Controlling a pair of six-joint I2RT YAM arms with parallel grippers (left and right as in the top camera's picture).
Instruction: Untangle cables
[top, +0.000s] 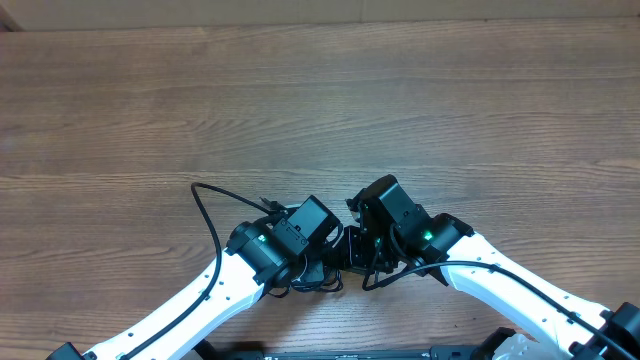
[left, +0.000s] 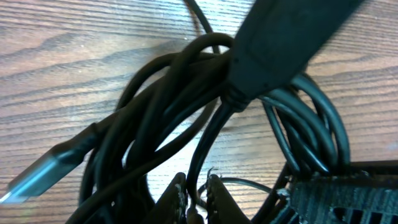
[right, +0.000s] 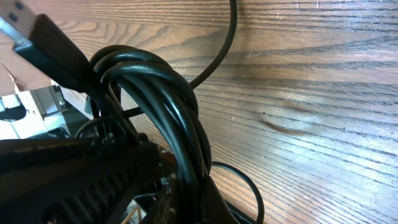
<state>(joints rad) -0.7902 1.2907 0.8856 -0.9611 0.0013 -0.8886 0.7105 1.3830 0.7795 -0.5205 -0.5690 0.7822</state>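
the cables sit as one knotted black coil directly between the two tools at the near middle of the table, with my own wire arcing out past the left arm, which is the nearer one to it. the left tool has its fingers pinched almost together on a single strand running down from the coil. the right tool is closed beside the coil, but i cannot tell whether it grips a cord.

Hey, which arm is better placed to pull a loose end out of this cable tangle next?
Probably left. The left gripper seems to pinch a strand near the silver-tipped plug. The right gripper is buried under the cable bundle, better as anchor.
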